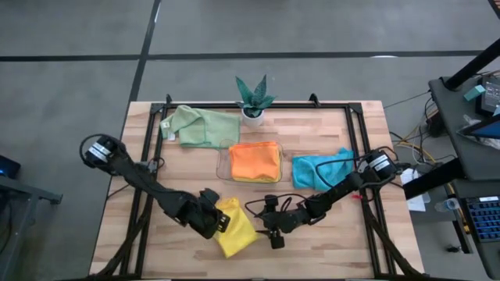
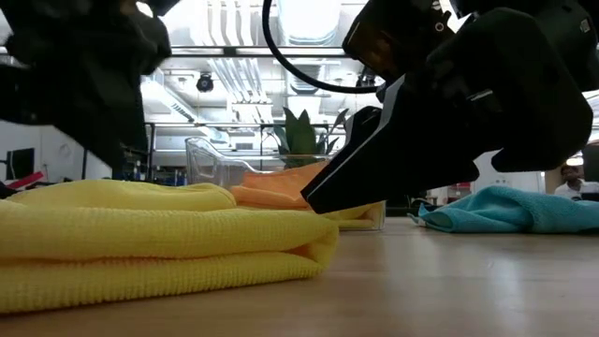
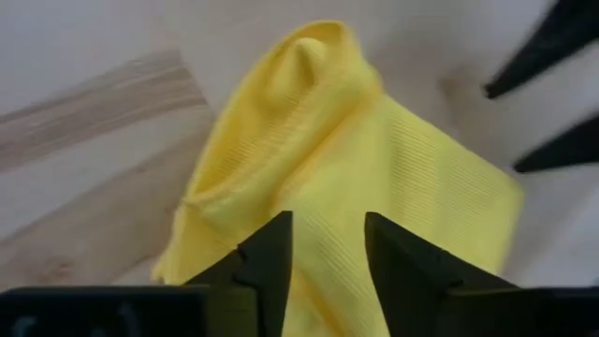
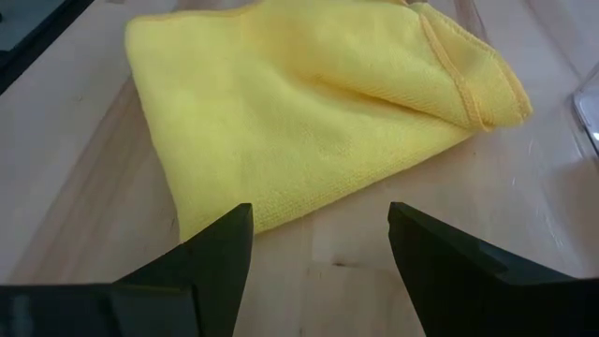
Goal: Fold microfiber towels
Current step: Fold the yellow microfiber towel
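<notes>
Lying folded near the bench (image 1: pixel 328 250) front edge, yellow towel (image 1: pixel 236 228): soft, light, limp; take a hemmed corner. Left gripper (image 1: pixel 219 221) over it, jaws apart, empty; right gripper (image 1: pixel 273 232) beside, spread.

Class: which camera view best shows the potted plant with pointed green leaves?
The high view: the small green potted plant shows whole, in its white pot at the table's far edge. The low view shows only its leaves behind the clear plastic tray. Neither wrist view shows it.

Both arms (image 1: pixel 148 183) are dark and jointed, with black cable loops, round silver-capped shoulder joints and tapered, wedge-shaped black fingers (image 4: pixel 213 253).
</notes>
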`<action>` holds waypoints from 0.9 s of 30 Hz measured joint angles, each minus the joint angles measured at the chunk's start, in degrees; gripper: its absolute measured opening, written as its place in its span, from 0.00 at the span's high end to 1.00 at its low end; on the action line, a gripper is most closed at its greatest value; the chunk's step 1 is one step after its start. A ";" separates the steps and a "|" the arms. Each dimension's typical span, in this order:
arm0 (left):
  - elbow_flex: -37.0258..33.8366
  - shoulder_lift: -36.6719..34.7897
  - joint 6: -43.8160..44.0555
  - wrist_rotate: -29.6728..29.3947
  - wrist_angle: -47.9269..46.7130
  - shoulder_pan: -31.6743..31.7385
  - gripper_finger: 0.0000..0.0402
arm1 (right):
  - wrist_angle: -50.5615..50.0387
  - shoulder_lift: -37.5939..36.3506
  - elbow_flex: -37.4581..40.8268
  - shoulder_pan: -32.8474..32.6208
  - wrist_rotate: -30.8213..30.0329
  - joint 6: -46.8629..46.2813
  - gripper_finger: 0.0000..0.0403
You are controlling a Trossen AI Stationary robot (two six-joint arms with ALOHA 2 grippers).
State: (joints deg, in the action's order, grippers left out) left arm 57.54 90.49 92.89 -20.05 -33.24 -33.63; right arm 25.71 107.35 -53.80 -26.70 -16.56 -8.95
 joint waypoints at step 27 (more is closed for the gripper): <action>1.76 6.22 -6.52 2.68 4.23 1.27 0.98 | 0.03 0.02 0.04 0.00 0.02 0.00 0.41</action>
State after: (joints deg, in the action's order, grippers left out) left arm 59.30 96.71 86.37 -17.37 -29.01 -32.36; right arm 25.74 107.37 -53.76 -26.70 -16.53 -8.95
